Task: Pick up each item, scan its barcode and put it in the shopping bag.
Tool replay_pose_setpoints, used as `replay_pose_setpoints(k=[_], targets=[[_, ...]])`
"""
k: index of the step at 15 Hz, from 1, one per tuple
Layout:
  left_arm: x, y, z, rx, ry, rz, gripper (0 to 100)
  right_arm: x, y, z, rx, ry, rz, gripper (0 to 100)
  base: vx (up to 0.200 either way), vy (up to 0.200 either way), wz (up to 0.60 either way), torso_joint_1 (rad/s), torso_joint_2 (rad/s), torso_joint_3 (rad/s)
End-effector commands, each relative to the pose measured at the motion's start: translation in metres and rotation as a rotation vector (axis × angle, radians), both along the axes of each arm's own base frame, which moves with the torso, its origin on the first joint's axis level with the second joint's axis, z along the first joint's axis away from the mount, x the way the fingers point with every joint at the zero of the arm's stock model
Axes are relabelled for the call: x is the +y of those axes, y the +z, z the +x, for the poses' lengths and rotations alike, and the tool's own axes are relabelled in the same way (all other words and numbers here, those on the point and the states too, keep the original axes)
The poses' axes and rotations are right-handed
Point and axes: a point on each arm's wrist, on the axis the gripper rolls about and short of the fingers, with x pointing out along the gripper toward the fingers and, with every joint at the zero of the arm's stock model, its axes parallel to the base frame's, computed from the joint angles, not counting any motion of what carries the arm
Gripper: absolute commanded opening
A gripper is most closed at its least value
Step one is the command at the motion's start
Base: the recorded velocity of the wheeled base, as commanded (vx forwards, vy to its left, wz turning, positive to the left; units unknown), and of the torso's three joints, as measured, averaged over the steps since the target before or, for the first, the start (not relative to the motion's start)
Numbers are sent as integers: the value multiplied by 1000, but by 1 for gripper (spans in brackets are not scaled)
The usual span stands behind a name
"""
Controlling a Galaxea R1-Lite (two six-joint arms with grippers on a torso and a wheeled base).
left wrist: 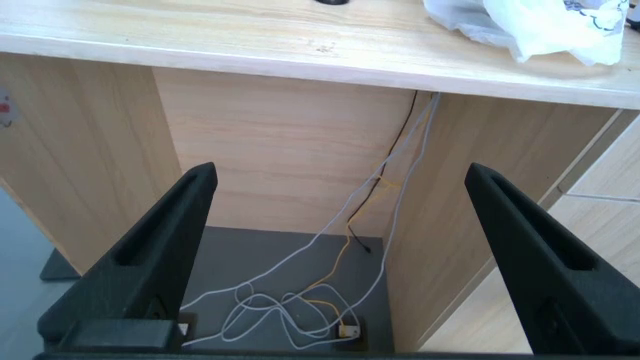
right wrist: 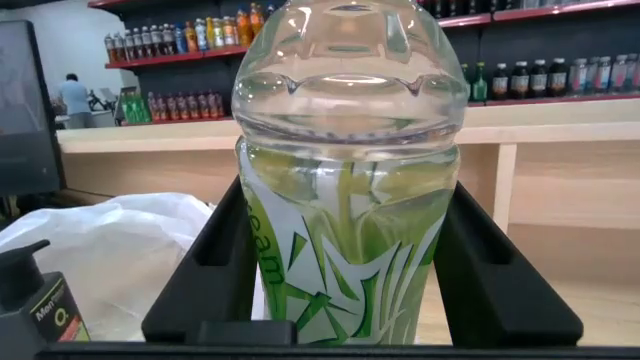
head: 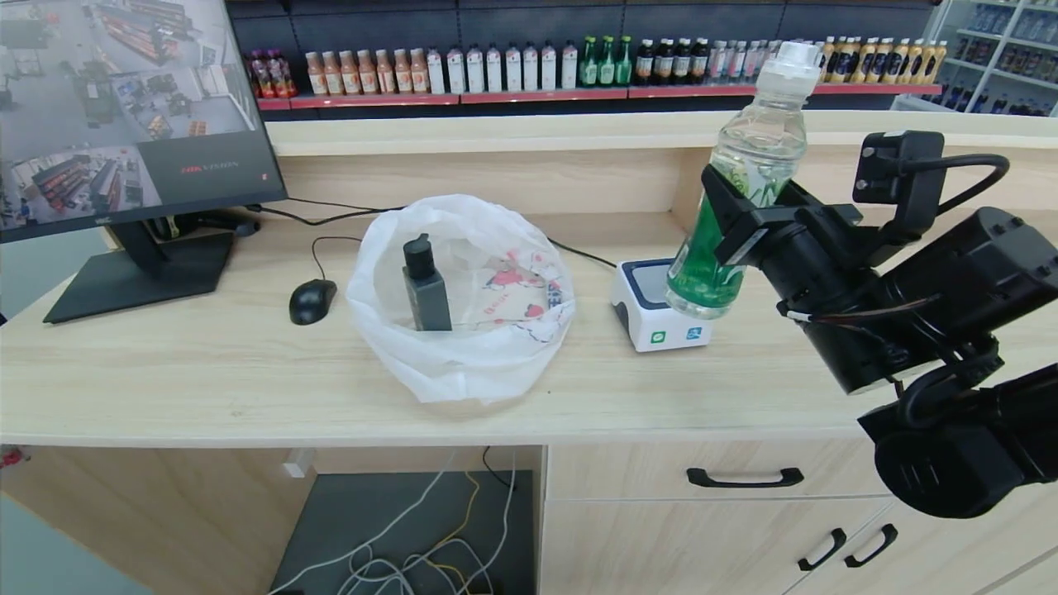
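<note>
Bottle (head: 760,149) pinched in right jaws over scanner (head: 653,330), near bag (head: 463,372); left jaws spread below counter (left wrist: 250,40) edge.

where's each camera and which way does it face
Head view: on the head, looking down at the counter; the right gripper holding the bottle shows at right.
Left wrist view: before the counter, facing the cables beneath; the left gripper, open, frames it.
Right wrist view: faces the drink shelves past the bottle in its gripper.
Shared: the shopping bag, all three.

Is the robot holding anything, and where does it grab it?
The right gripper clamps the bottle around its green-labelled middle. The left gripper holds nothing.
</note>
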Motion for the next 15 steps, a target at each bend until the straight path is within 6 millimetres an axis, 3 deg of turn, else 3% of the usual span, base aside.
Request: replay_pose_setpoints(k=[1, 8, 13, 15], targets=[[0, 0, 0, 0, 1, 0, 100, 1, -4, 3, 13, 3, -2, 0, 0, 200, 0, 2, -7, -2], [0, 0, 0, 0, 1, 0, 100, 3, 0, 8, -7, 5, 7, 0, 0, 200, 0, 2, 3, 2], [0, 0, 0, 0, 1, 2, 100, 8, 4, 14, -44, 32, -14, 0, 0, 0, 0, 0, 0, 0], [0, 0, 0, 0, 1, 0, 100, 16, 7, 31, -54, 48, -35, 0, 0, 0, 0, 0, 0, 0]])
